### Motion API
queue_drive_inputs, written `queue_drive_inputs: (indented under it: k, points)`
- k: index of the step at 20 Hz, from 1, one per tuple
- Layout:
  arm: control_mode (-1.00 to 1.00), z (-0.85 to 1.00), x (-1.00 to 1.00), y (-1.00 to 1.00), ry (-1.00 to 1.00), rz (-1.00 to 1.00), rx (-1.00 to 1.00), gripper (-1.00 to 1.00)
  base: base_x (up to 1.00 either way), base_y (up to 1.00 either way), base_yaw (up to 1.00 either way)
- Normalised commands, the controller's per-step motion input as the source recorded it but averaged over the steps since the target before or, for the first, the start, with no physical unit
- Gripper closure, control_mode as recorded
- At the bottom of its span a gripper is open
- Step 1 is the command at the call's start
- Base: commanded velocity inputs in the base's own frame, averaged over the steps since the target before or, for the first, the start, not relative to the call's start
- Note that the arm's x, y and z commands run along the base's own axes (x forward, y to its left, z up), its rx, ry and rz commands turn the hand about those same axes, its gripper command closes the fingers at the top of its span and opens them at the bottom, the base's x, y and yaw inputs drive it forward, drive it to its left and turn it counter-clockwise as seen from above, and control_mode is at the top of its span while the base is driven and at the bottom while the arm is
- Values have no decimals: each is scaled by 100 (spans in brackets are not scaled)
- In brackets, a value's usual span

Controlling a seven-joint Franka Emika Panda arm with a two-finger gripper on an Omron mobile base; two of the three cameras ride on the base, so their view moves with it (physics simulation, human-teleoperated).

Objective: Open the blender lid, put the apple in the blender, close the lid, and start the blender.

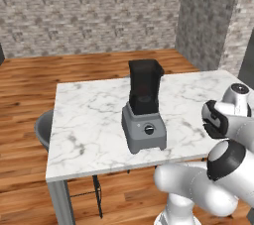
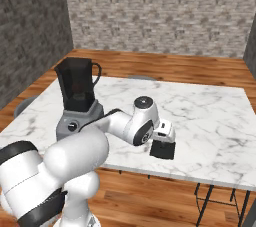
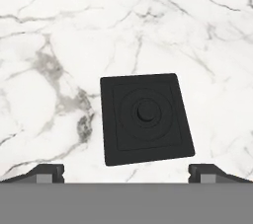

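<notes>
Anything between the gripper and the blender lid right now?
Nothing visible. In the hand view the blender lid lies flat on bare marble table, with the open gripper right above it, fingertips wide on either side.

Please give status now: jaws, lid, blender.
Gripper jaws wide open, nothing held. Lid lies flat on the marble table, just below the jaws. Blender stands uncovered. Nothing between jaws and lid.

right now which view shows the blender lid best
The hand view: the blender lid lies flat on the marble table, seen from straight above, its whole square top and round centre knob clear, between the open gripper tips. The right base view shows it partly, as a dark slab under the hand.
</notes>
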Motion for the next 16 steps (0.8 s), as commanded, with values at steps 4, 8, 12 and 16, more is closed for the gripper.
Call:
queue_drive_inputs:
  k: [4,8,12,16]
  points:
    - [-100,0,0,0,13,0,0,-100,0,0,0]
    - [-100,-5,0,0,14,0,0,-100,0,0,0]
    - [-100,-4,0,-15,5,4,3,-100,0,0,0]
    - [-100,-11,0,-24,2,8,5,-100,0,0,0]
